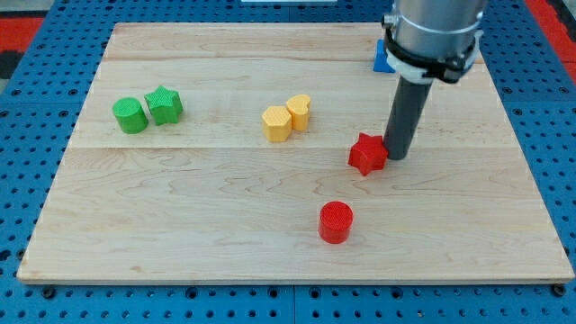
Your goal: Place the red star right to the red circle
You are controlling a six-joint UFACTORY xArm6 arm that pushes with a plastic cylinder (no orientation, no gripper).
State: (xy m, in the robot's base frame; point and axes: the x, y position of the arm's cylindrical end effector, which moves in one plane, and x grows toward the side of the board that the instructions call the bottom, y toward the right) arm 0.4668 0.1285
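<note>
The red star (367,153) lies right of the board's middle. The red circle (336,221) lies below it and a little to the view's left, apart from it. My tip (397,157) rests on the board right at the star's right side, touching or nearly touching it. The dark rod rises from there to the grey arm at the view's top right.
A yellow hexagon (276,124) and a yellow heart-like block (299,112) sit together near the middle. A green circle (130,115) and a green star (164,104) sit together at the left. A blue block (383,58) is partly hidden behind the arm at the top. The wooden board (180,234) lies on a blue pegboard.
</note>
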